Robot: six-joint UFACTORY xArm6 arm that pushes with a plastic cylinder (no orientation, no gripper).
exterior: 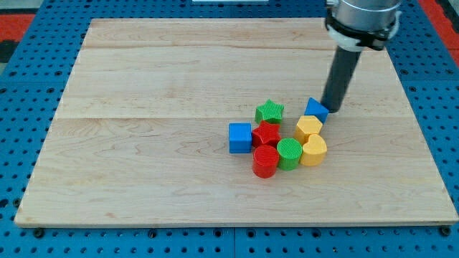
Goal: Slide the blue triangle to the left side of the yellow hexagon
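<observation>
The blue triangle [315,109] lies on the wooden board [143,143], right of centre, touching the upper right of the yellow hexagon [309,127]. My tip [332,109] stands at the blue triangle's right edge, touching or nearly touching it. The rod rises from there toward the view's top right.
A tight cluster lies left of and below the hexagon: a green star [270,112], a red star [267,134], a blue cube [240,137], a red cylinder [265,161], a green cylinder [289,153] and a second yellow block [313,150].
</observation>
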